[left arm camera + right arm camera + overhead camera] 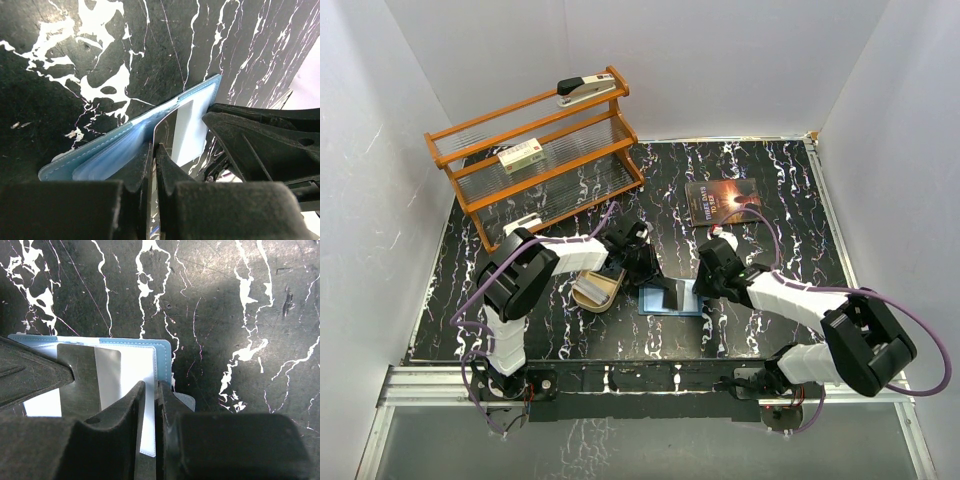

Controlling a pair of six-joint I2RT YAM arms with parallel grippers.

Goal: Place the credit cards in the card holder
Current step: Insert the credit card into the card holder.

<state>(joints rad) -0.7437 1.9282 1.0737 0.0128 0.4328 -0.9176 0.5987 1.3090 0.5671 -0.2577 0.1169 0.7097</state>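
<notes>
Left gripper (155, 148): shut tight on the credit card (173, 133) - the thin card sits right between its two fingers.
Credit card: shiny grey with a paler band. It stands up on its edge, and its low end touches the inside of the open card holder (100, 151). I cannot tell if the edge is inside a pocket.
Right gripper (150, 390): its fingers are close together with only a thin gap, and the white inside flap of the card holder is pinched in that gap.
Card holder: blue with pale stitching. It lies open on the table (790, 190), near the arm bases, with one gripper at each side of it.
The two grippers: very near each other - a dark finger of the left one shows at the left side of the right wrist view.
Tray (595, 290): tan wood, just to the left of the card holder, partly under the left arm.
Book (720, 198): dark with an orange glow, lying flat farther back on the right, well apart from the card holder.
Rack (535, 150): orange-brown wood, in the back left corner.
Stapler (585, 88): lies on top of the rack.
Box (521, 155): white and green, on the rack's middle shelf.
Table: black with white wiggly lines.
</notes>
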